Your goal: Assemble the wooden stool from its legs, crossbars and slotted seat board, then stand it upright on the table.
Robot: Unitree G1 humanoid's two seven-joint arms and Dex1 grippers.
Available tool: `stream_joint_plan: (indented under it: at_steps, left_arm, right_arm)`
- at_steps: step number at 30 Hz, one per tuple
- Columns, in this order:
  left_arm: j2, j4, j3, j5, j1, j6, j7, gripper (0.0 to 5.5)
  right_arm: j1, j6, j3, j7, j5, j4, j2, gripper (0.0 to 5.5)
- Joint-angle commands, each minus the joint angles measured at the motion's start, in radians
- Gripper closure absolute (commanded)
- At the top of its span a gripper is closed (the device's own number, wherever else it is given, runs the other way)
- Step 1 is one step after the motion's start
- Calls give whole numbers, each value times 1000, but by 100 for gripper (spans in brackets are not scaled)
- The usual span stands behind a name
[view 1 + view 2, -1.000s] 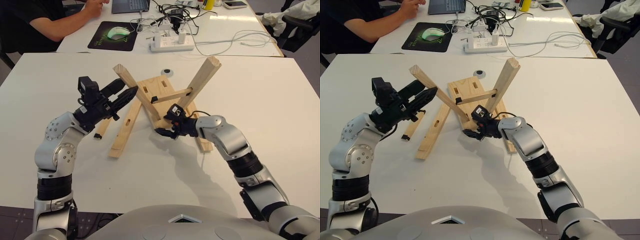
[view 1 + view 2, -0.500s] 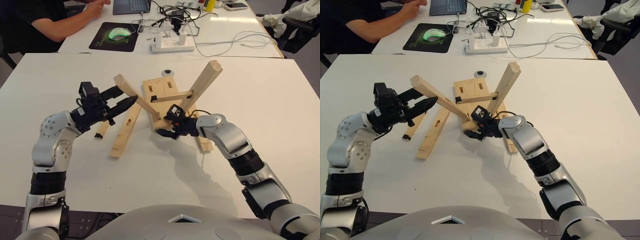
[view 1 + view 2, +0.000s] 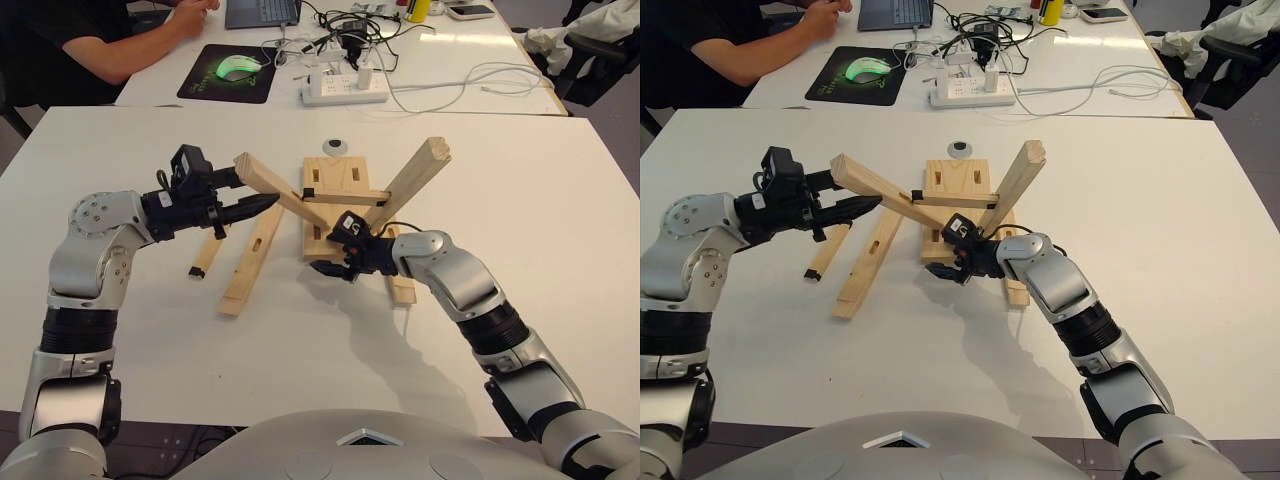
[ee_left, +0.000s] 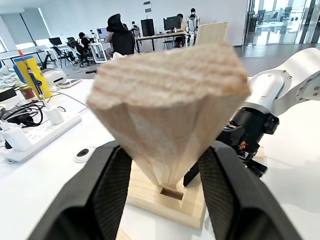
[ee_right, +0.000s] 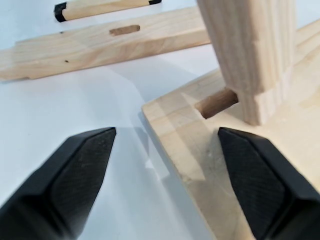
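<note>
- White table (image 3: 520,200) is carrying the whole build, with the slotted seat board (image 3: 322,228) lying flat on it.
- Two legs are sticking up out of the seat board. The left leg (image 3: 278,190) is leaning out over the board's left edge and the right leg (image 3: 415,172) over its right edge.
- One crossbar (image 3: 347,197) is joined to only the right leg, just above the board.
- Left gripper (image 3: 250,192) is clamping its jaws on the left leg's upper end, off the board's left side.
- Right gripper (image 3: 325,267) is hovering at the board's near corner, jaws spread wide and not touching the wood.
- Loose slotted leg (image 3: 250,255) and short black-tipped crossbar (image 3: 205,257) are lying flat left of the board.
</note>
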Motion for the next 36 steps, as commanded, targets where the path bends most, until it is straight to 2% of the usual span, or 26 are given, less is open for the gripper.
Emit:
stream_joint_plan:
  at_steps: [1,6,16,36]
  left_arm:
    - [68,-12,-7,2,-38,59,-65,348]
    - [103,27,-1,-10,-123,104,-127,348]
    - [126,152,-66,80,-262,65,-264,348]
    - [81,222,-131,138,-275,5,-324,348]
  right_arm:
    - [98,88,34,-9,-8,39,-23,171]
    - [125,89,19,-28,-1,24,-20,171]
    - [149,90,31,-36,8,-3,-16,171]
    - [138,89,92,28,5,-4,-70,171]
